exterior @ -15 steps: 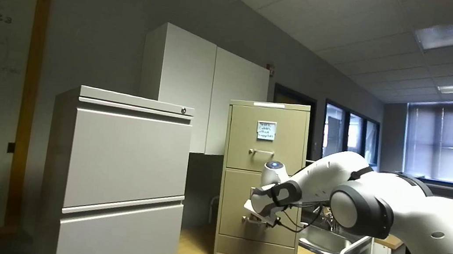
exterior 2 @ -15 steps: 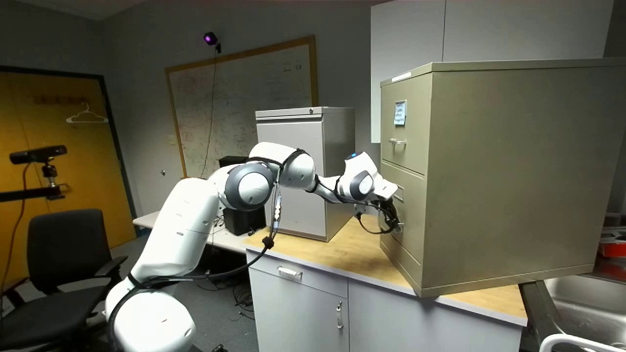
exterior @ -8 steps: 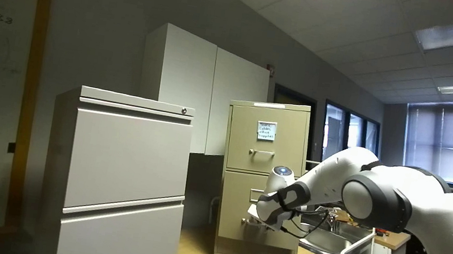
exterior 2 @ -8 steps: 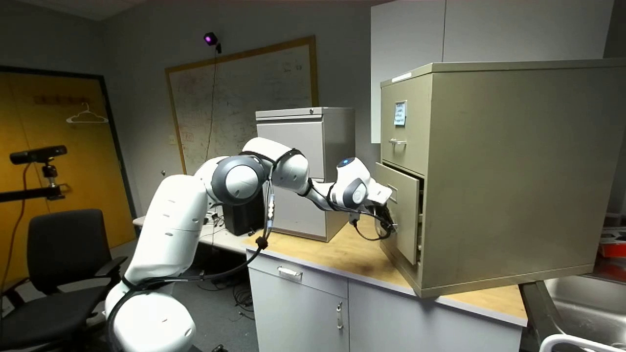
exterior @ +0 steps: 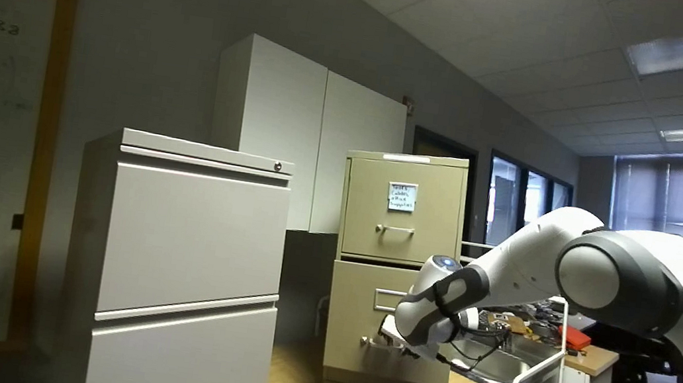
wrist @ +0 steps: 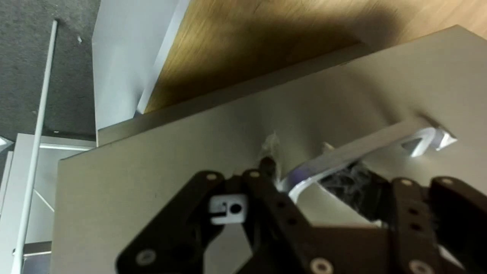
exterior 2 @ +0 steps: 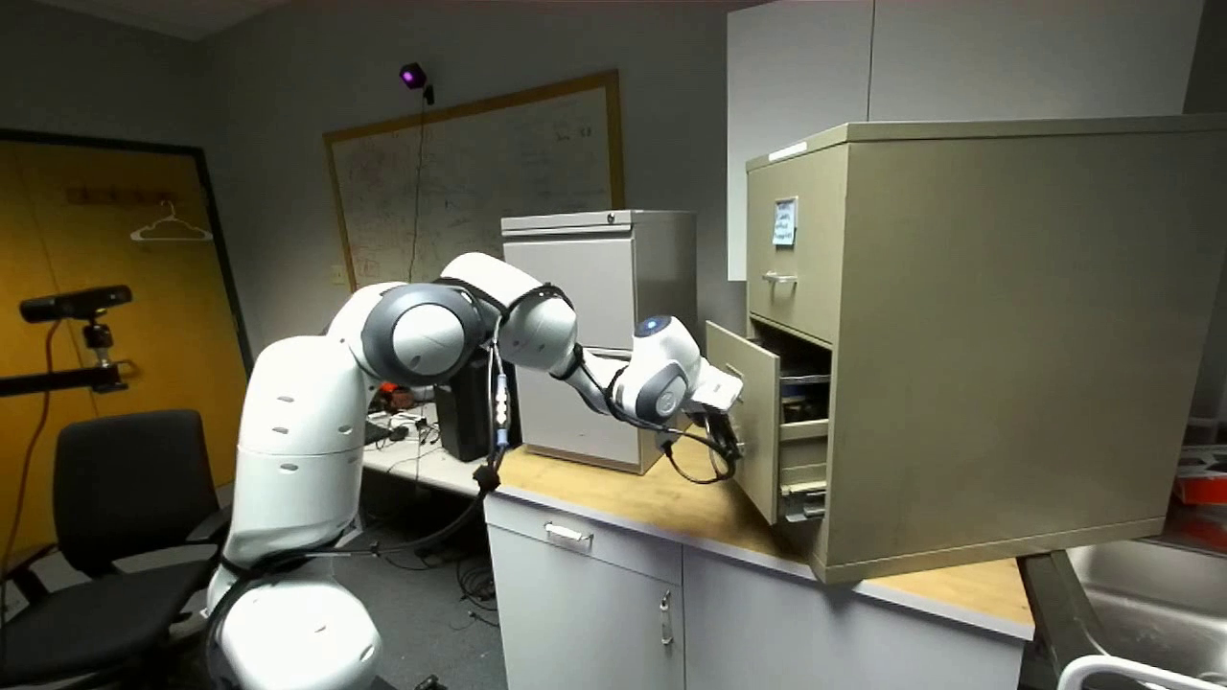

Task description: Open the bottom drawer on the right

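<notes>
While the black two-fingered hand (wrist: 302,156) was engaged at the silver bar-shaped metal handle (wrist: 361,149), the bottom drawer (exterior 2: 760,436), a tan rectangular metal front on the tall beige metal filing cabinet (exterior 2: 1007,355), stood partly out of its frame. One second earlier, that front sat flush; half a second earlier, only a narrow slot showed. An exterior view now exposed the drawer's side and a grey metal slide (exterior 2: 803,503) within the widened gap. The white jointed robot arm (exterior 2: 431,331) had drawn back, and the front had travelled with it. The fingers stood apart, a finger apparently passed behind the handle; clamping force could not be determined. The tan metal upper drawer (exterior: 402,219) remained flush. Assessment: opening was under way but still at an early stage. Further travel probably required a straight pull, since sideways drift risked slipping the finger free.
</notes>
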